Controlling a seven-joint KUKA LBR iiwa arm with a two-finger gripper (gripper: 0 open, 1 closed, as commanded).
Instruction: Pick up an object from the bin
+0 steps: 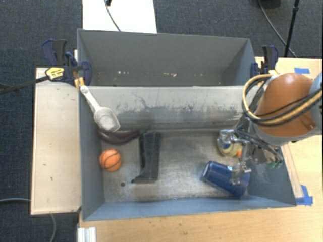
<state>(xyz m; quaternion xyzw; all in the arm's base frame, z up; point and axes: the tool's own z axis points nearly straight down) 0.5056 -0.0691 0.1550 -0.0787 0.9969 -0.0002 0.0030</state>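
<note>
Camera view: gripper (242,171) at the blue can's (221,176) right end

The can lies on its side, front right in the bin (186,158). Whether the gripper is open or closed I cannot tell. Risk: an off-centre pinch could roll the round can away or jam it against the wall.

One each: white scoop (103,116), orange ball (110,160), black boot-shaped piece (149,156), blue cylinder (219,175), dark curved strip (121,136).

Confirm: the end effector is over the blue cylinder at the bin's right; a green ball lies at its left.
The camera view shows an orange ball, not green, at the left of the bin. The end effector is indeed over the blue cylinder at the right.
</note>
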